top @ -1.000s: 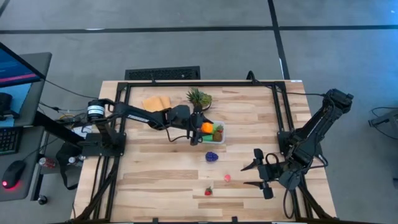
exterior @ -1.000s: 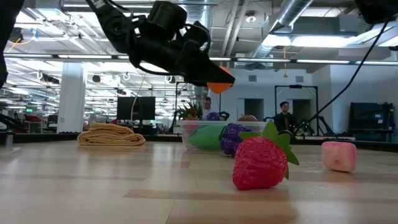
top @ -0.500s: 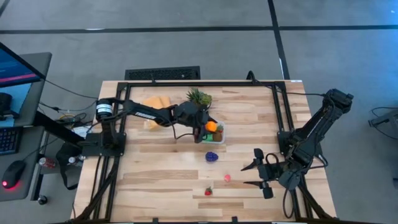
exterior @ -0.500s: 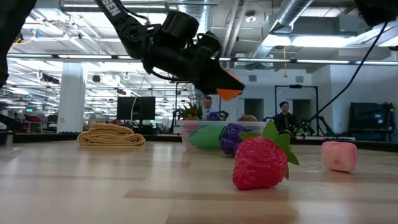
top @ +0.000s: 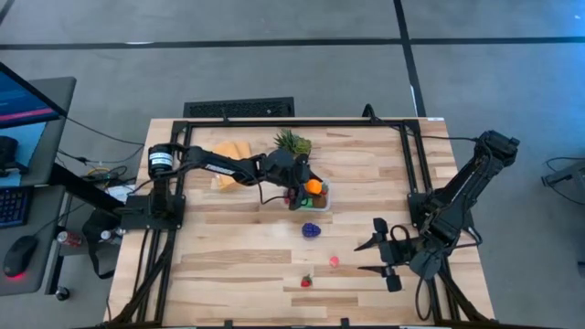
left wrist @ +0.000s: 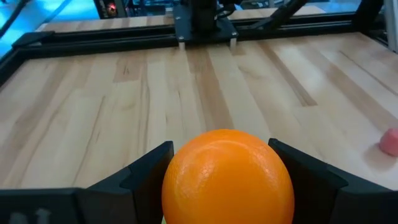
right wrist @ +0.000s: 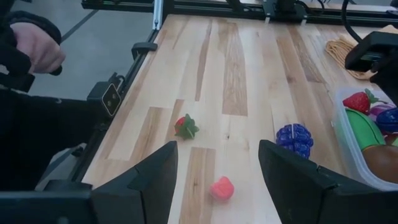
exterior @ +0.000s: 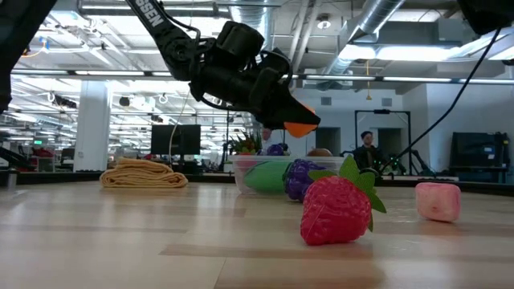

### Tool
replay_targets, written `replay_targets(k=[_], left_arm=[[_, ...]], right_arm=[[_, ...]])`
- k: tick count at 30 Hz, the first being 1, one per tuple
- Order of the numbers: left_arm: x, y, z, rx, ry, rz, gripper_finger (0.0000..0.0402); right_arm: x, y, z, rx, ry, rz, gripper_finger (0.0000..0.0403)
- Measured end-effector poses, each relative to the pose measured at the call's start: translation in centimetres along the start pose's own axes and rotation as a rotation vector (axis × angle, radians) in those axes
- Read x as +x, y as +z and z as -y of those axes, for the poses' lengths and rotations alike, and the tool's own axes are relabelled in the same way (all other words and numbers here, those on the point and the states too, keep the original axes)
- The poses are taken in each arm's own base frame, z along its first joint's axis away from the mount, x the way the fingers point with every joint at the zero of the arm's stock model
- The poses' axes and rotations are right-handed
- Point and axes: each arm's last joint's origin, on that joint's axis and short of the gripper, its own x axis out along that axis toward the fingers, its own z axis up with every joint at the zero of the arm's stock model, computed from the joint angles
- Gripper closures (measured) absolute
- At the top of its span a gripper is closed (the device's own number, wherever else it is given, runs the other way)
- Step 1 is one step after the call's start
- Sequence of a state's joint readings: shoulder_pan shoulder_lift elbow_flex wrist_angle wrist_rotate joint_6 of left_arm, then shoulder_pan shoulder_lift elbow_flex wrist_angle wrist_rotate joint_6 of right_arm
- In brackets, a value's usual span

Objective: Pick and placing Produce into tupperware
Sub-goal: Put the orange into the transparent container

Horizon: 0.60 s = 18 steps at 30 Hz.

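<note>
High: left gripper (top: 311,188) over my tupperware (top: 322,203), clamping an orange (top: 313,186).
Low: orange above the tub rim, clear of it.
Left wrist: fingers (left wrist: 146,174) hugging the orange both sides.
Right wrist: right gripper (right wrist: 216,171) gaping, holding nothing; strawberry (right wrist: 185,127) loose on the table (right wrist: 236,74).

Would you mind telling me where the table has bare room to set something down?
Bare wood lies between the folded cloth and the near edge, and between the tupperware and the right gripper. It is crowded where the left gripper holds the orange.
</note>
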State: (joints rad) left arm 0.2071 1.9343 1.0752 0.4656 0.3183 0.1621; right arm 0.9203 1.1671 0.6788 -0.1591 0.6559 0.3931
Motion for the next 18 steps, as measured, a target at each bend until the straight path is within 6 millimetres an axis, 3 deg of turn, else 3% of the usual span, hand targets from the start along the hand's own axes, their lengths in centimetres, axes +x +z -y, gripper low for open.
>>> replay_targets(k=[18], left_arm=[[-0.02,-0.25,0.06,-0.012,-0.021,-0.022,0.0163]], right_arm=[[-0.01,-0.02,0.01,-0.001,-0.003,0.0,0.0189]])
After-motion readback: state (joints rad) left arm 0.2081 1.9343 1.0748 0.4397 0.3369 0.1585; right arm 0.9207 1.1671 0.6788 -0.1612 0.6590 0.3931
